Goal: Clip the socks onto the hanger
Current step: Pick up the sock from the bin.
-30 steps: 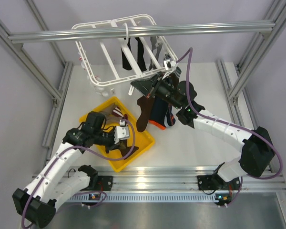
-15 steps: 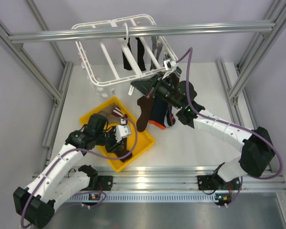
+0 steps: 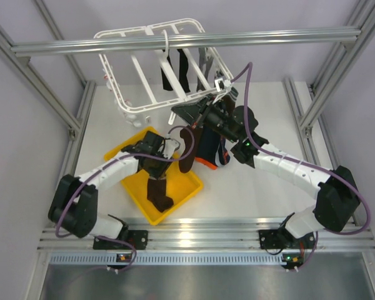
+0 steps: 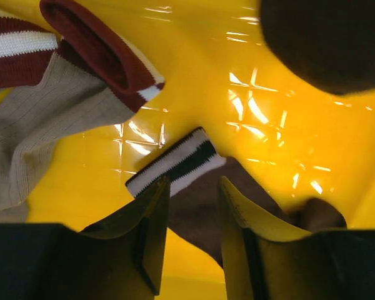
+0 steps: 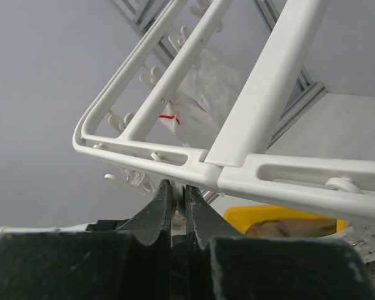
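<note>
- No word, number, brand or label could be read in any of the views.
- The only mark was a short red stroke [image 5: 169, 117] on a pale sock [image 5: 203, 81], seen between the bars of the hanger [image 5: 262, 94] in the right wrist view. It formed no letter or figure that could be made out.

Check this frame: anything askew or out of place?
The hanger hangs tilted and twisted off square to the rail, its near corner by the shut right pincer. Loose socks lie jumbled in the yellow tray. Nothing looks spilled or broken.
</note>
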You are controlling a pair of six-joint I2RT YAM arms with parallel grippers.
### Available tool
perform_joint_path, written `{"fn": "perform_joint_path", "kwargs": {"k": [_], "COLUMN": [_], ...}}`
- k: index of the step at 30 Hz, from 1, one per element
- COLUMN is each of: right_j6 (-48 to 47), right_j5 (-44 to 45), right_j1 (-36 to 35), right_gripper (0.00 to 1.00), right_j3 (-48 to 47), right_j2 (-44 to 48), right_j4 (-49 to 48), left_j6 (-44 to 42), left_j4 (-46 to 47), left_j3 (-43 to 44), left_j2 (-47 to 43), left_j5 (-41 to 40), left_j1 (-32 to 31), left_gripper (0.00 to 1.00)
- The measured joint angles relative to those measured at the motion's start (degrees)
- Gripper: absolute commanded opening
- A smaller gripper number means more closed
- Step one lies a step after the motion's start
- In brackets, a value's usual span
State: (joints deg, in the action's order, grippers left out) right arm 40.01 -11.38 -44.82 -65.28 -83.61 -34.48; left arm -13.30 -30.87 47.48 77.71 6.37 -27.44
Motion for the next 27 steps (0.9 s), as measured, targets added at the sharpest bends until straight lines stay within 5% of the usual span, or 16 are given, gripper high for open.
{"fn": "perform_joint_path", "kwargs": {"k": [4, 12, 17, 20, 26, 27], "right_j6": [-0.35, -0.50, -0.57, -0.63, -0.90, -0.90], "right_j5": [-0.02, -0.11, -0.15, -0.15, -0.22, -0.24], "right_j1": [0.02, 0.28, 0.39, 0.39, 0.44, 0.44], "right_gripper": [0.00, 0.00, 0.00, 0.00, 0.00, 0.00], "right_j3": [0.00, 0.00, 0.00, 0.00, 0.00, 0.00], "right_j2": [0.00, 0.00, 0.00, 0.00, 0.00, 0.00], "right_j4": [0.00, 0.11, 0.26, 0.26, 0.26, 0.24], "left_j6": [4.26, 11.93, 13.94, 13.14, 5.05, 2.93], "left_j4": [-0.48, -2.14, -2.56, -2.54, 1.22, 2.14], "left_j3": [3.28, 8.74, 9.31, 9.29, 2.78, 1.11], "left_j2": [7.32, 16.20, 16.68, 16.35, 6.27, 3.54], "left_j5": [-4.31, -8.02, -7.15, -5.99, -4.59, -3.78], "left_j1": [0.00, 0.00, -0.09, -0.90, -7.69, -8.70], "left_gripper": [0.53, 0.49, 0.08, 0.00, 0.00, 0.16]}}
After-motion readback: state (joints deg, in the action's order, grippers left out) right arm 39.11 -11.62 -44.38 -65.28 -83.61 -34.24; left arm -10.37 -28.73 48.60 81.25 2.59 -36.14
